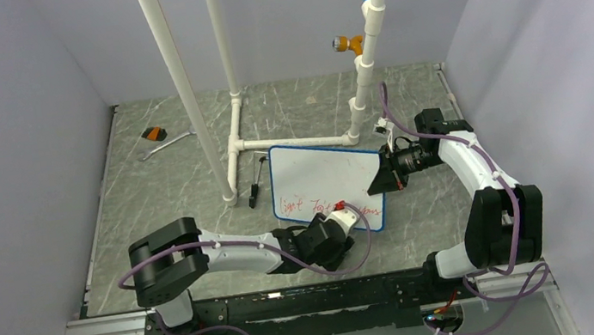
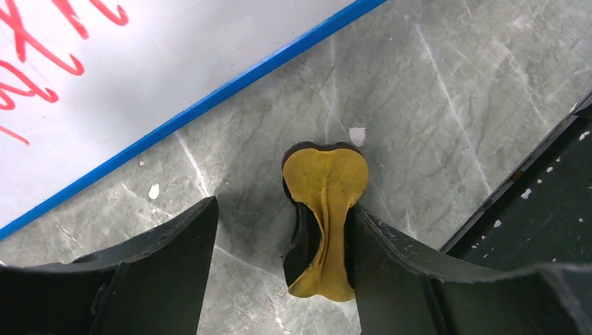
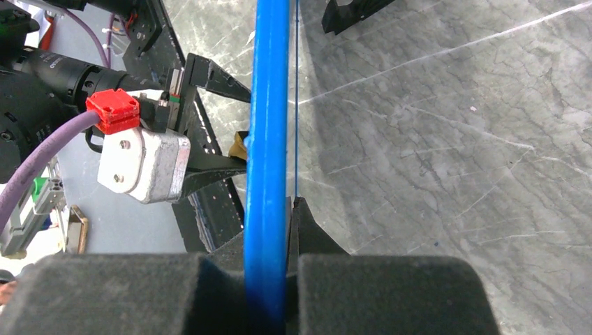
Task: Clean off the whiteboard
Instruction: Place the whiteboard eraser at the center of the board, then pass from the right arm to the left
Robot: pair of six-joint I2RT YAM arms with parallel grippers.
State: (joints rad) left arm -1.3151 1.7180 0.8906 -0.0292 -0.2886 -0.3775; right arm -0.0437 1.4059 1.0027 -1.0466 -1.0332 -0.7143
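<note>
The whiteboard [image 1: 325, 172], white with a thin blue frame, stands tilted on the grey table, with red handwriting along its lower part. My right gripper [image 1: 386, 175] is shut on its right edge; the right wrist view shows the blue frame [image 3: 269, 139] pinched between the pads. My left gripper [image 1: 351, 219] is at the board's near edge, low over the table. In the left wrist view it [image 2: 279, 209] is open. A crumpled yellow and black eraser pad [image 2: 327, 209] rests against its right finger, apart from the left finger. The board's face [image 2: 105, 77] with red strokes lies just beyond.
A white pipe frame [image 1: 290, 142] stands right behind the board, with tall poles [image 1: 183, 87]. A black-handled tool [image 1: 255, 192] lies left of the board. An orange and black tool [image 1: 153, 134] and a wrench [image 1: 165, 146] lie at the far left. The black base rail [image 2: 544, 202] runs beside the left gripper.
</note>
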